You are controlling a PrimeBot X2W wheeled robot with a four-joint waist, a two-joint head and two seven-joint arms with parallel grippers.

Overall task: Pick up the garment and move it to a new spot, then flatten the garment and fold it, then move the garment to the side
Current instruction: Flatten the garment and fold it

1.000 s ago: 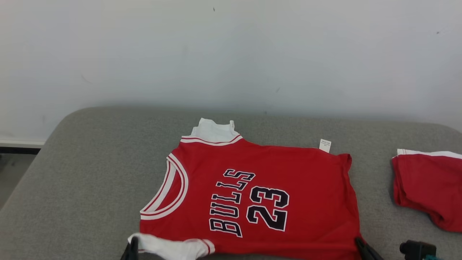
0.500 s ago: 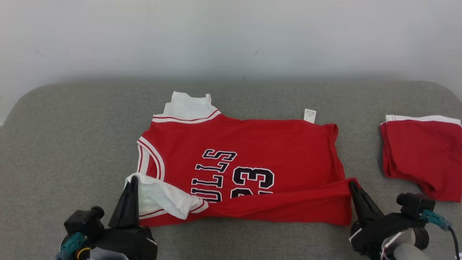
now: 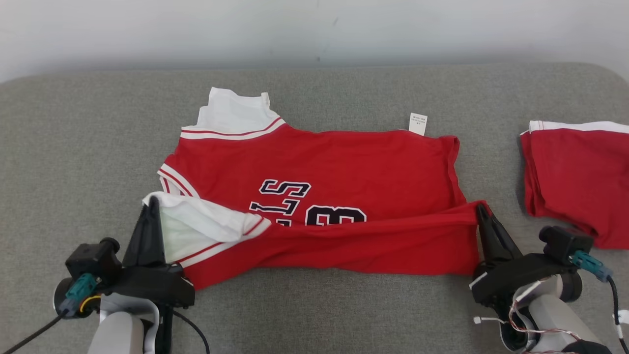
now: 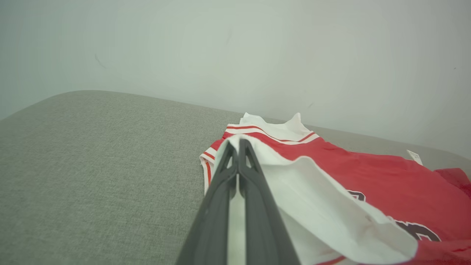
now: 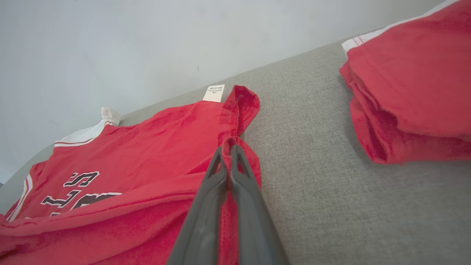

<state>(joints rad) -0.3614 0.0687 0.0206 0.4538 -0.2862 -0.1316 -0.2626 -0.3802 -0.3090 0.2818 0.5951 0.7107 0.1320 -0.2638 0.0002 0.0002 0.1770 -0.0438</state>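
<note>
Pinching the near edge of the red jersey (image 3: pixel 339 157): left gripper (image 3: pixel 153 201) clamped on its white shoulder corner, right gripper (image 3: pixel 479 207) clamped on its red hem corner; edge raised over the lettering (image 3: pixel 285 189); jersey mid grey cushion (image 3: pixel 73 147); folded red garment (image 3: pixel 575 172) apart on the right

red jersey (image 3: pixel 344 162) — white trim, black lettering; grey cushion (image 3: pixel 73 147); red folded cloth (image 3: pixel 575 177).
</note>
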